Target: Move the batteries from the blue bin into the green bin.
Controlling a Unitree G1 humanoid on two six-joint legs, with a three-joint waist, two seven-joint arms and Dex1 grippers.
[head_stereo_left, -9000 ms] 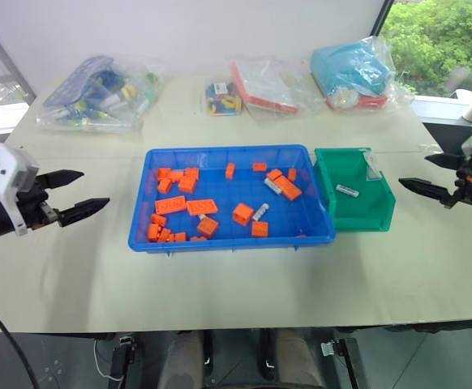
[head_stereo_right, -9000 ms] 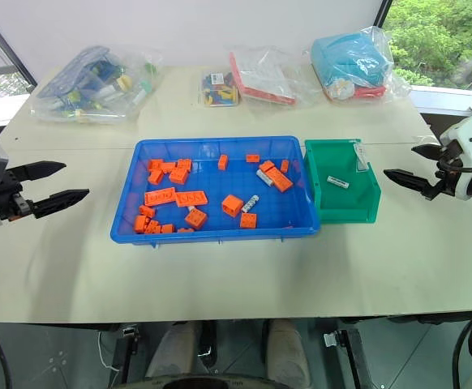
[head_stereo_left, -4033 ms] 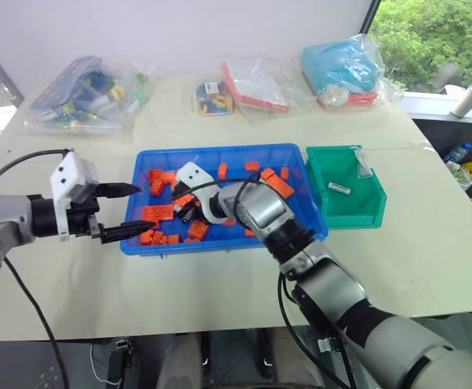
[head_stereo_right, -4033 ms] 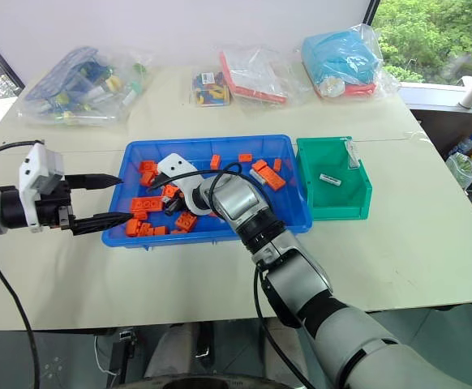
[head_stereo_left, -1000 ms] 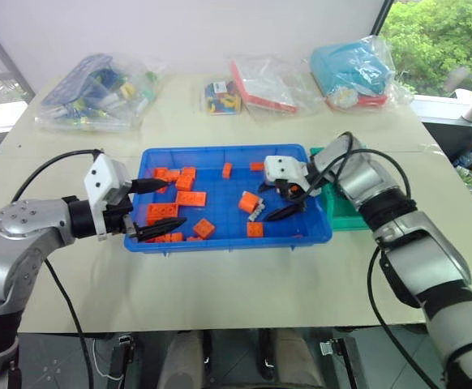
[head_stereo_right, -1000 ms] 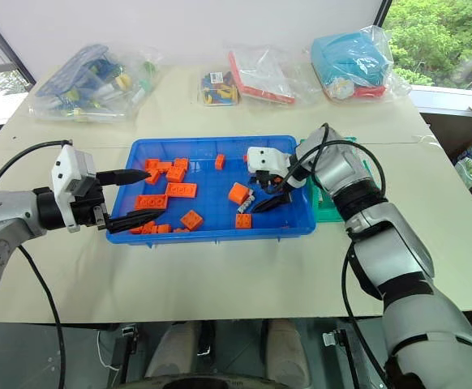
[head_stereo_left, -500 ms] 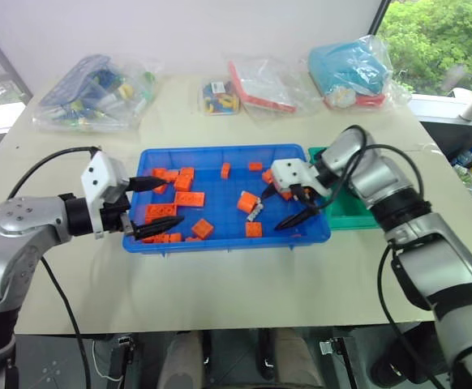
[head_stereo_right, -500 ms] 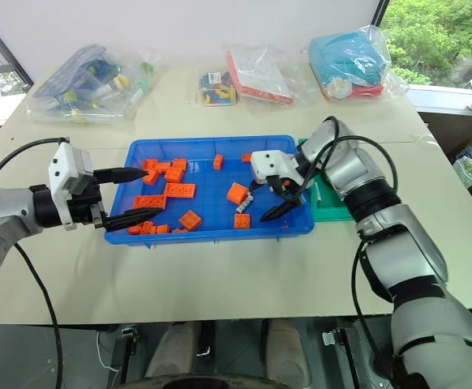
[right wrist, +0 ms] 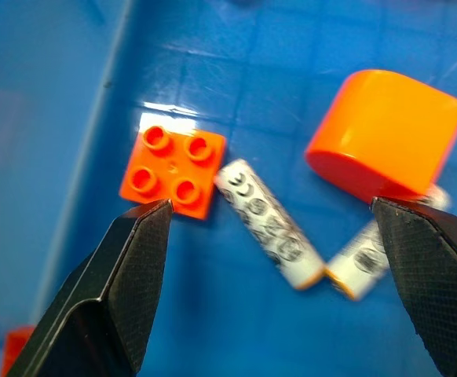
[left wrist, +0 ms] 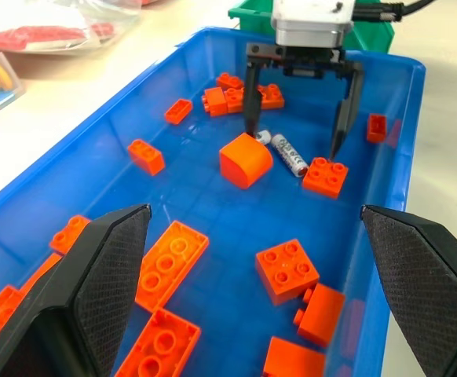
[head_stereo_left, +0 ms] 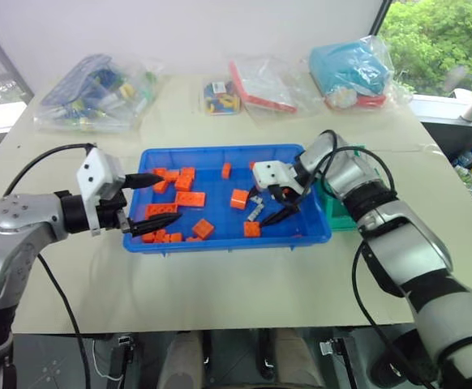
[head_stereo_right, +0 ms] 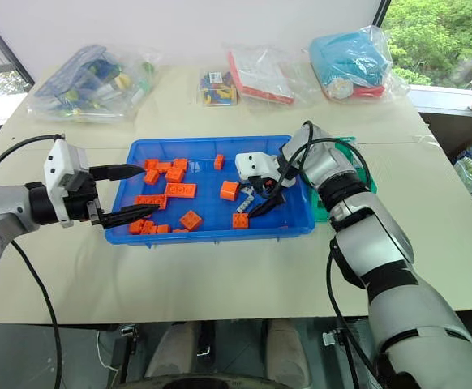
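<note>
Batteries' tray: blue bin (head_stereo_left: 220, 241) in the middle of the table (head_stereo_left: 220, 284), scattered with orange bricks (head_stereo_left: 189, 198).
Green bin (head_stereo_left: 337, 217): touching the blue bin's right end, mostly behind the right arm.
Left gripper (head_stereo_left: 148, 203): fingers spread wide, at the blue bin's left end — holding nothing.
Right gripper (left wrist: 297, 116): fingers wide apart, pointing down over the batteries.
Batteries (right wrist: 269, 224): two (lying end to end) on the blue bin's floor, between a square brick (right wrist: 173, 173) and a rounded one (right wrist: 382, 133).

Right tool (head_stereo_left: 272, 207) points steeply down, fingers spread wide; left tool (head_stereo_left: 148, 203) level, also spread
</note>
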